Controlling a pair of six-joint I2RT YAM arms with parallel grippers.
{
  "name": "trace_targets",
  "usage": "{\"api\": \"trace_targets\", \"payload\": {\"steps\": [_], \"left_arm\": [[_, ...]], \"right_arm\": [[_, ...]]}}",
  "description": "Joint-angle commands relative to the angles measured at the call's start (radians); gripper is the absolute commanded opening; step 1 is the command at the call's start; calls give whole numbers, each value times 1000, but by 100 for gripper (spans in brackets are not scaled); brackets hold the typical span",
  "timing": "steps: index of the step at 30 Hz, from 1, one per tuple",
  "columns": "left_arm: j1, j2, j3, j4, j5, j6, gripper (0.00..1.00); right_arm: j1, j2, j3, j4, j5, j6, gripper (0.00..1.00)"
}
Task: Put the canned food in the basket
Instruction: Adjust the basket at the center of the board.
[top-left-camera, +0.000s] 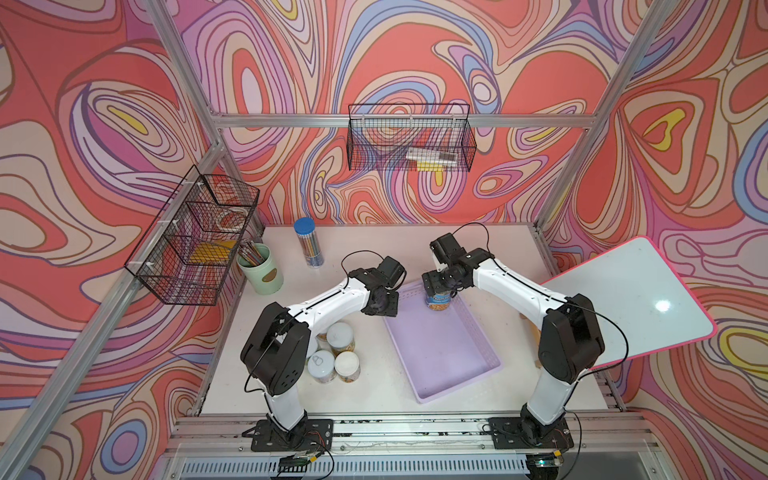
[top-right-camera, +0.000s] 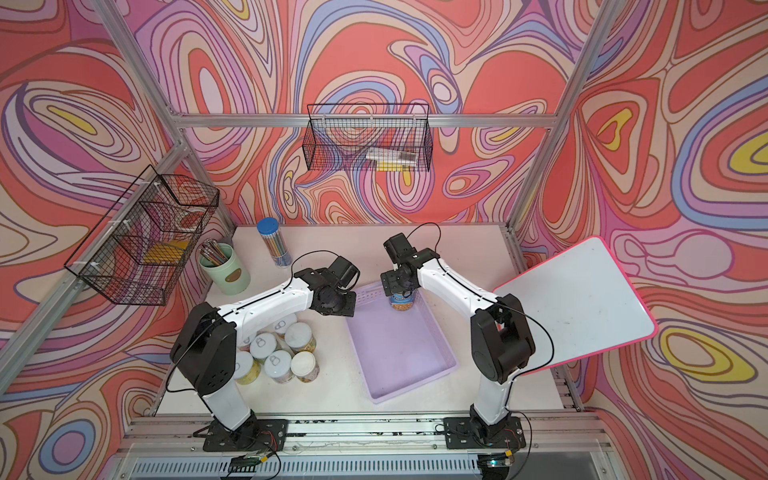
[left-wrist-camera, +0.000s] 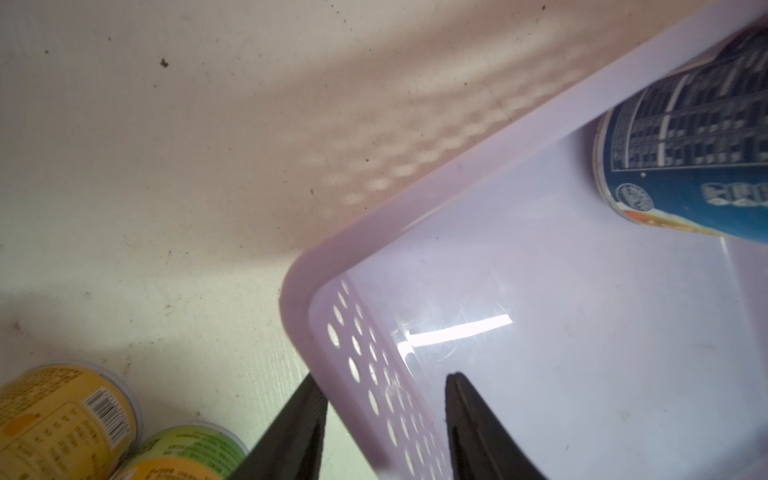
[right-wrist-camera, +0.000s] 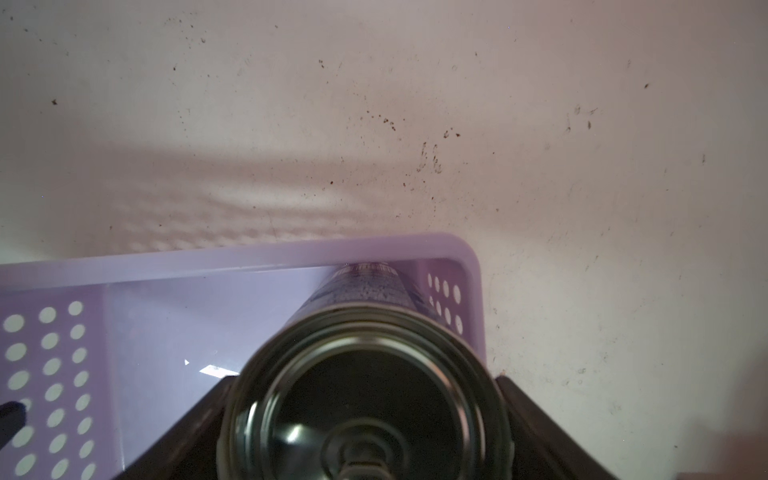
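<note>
Right fingers (right-wrist-camera: 536, 432) grasp blue can (right-wrist-camera: 365, 395), upright inside basket (right-wrist-camera: 249, 253) corner. Left fingers (left-wrist-camera: 473, 428) straddle basket wall; gripped or not, can't tell. Risk: left pull shifts basket, rim knocks can. Other cans (left-wrist-camera: 62, 415) on desk (left-wrist-camera: 166, 166) beside left fingers.

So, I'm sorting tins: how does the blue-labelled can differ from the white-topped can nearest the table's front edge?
The blue-labelled can is in the basket, between the right gripper's jaws; the white-topped can stands free on the table. The blue-labelled can's label is blue, the white-topped can's yellowish. Both are upright.
</note>
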Motion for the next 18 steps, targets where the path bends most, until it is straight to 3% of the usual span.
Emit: {"api": "trace_targets", "payload": {"steps": [1,18], "left_arm": [[1,35,55,-76,-73,28,47],[80,147,173,-77,-78,97,30]], "right_arm": [[-4,-11,47,80,14,-4,50],[-5,-9,50,75,-11,68,49]]}}
